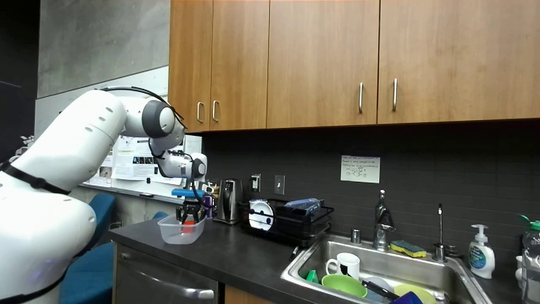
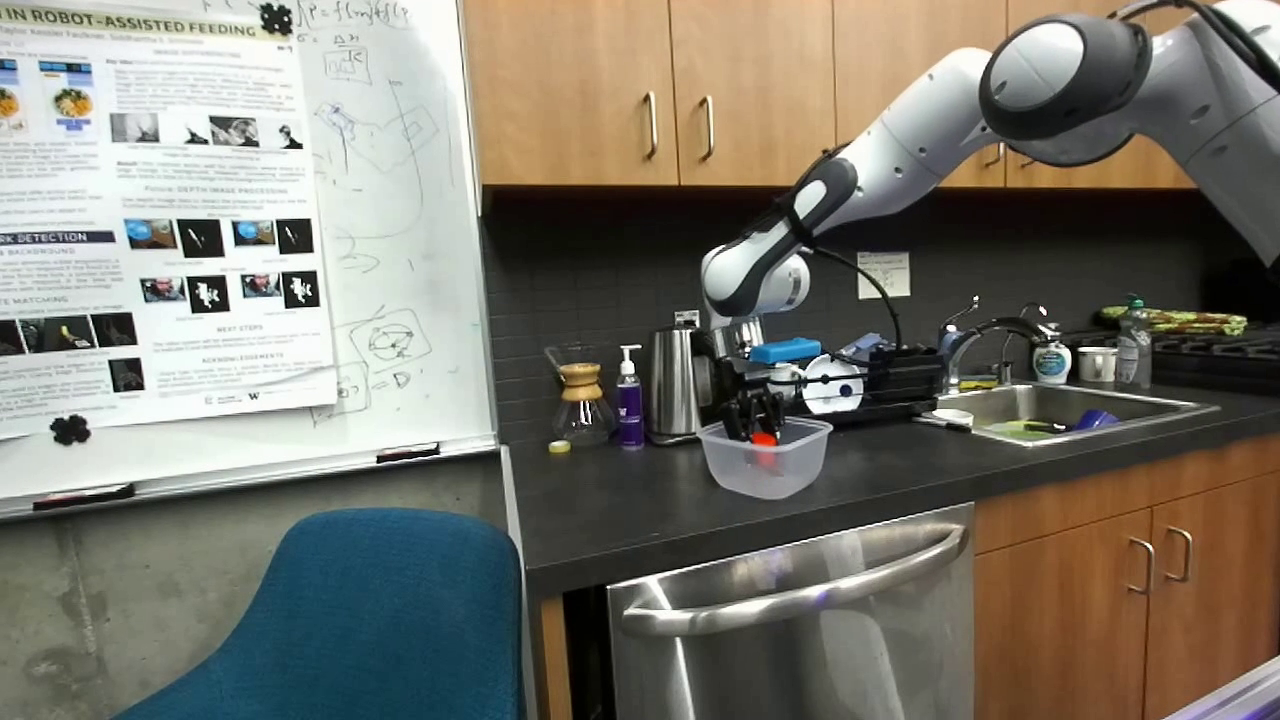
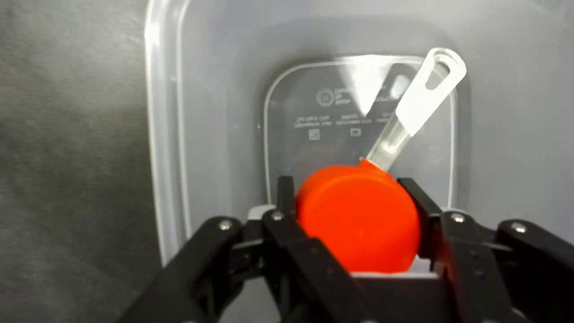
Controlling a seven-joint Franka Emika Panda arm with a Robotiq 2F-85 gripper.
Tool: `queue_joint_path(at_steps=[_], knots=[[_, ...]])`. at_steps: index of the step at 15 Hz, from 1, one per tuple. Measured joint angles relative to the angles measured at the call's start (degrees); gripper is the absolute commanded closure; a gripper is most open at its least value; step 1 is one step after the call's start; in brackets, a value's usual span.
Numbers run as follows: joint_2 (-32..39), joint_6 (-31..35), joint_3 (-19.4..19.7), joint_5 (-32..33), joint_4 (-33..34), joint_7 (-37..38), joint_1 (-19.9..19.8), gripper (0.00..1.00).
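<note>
A red-orange scoop-like cup [image 3: 358, 220] with a short metal neck and a white handle [image 3: 423, 105] is between the two black fingers of my gripper [image 3: 347, 193]. Both fingers press against its sides, and its closed round face points to the wrist camera. The handle slants toward the top right. The gripper reaches down into a clear plastic container [image 3: 163, 134]. In both exterior views the gripper [image 1: 189, 216] [image 2: 755, 418] is inside the container [image 1: 179, 238] [image 2: 725, 465], with the red cup [image 1: 187, 227] [image 2: 764, 442] low within it. I cannot tell whether the cup touches the bottom.
The container stands on a dark counter [image 1: 236, 253] near its end. A steel kettle [image 2: 675, 385], purple bottle [image 2: 630, 405] and glass coffee maker [image 2: 583, 405] stand behind. A black dish rack [image 1: 291, 223] and a sink [image 1: 312, 253] with dishes lie farther along. A blue chair [image 2: 400, 600] stands beside the counter.
</note>
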State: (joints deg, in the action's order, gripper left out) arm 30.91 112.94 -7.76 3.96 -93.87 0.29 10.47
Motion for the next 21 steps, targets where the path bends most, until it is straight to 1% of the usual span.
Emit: queue_joint_path(at_steps=[7, 12, 17, 21], knots=[[-6.4, 0.0, 0.2, -1.1, -5.6, 0.0, -2.1, 0.68], [-9.2, 0.0, 0.4, -3.1, -9.3, 0.0, -3.4, 0.68], [-10.6, 0.0, 1.0, -4.4, -11.4, 0.0, -4.1, 0.68], [-13.5, -0.2, 2.6, -3.6, -12.1, 0.1, -4.4, 0.68]])
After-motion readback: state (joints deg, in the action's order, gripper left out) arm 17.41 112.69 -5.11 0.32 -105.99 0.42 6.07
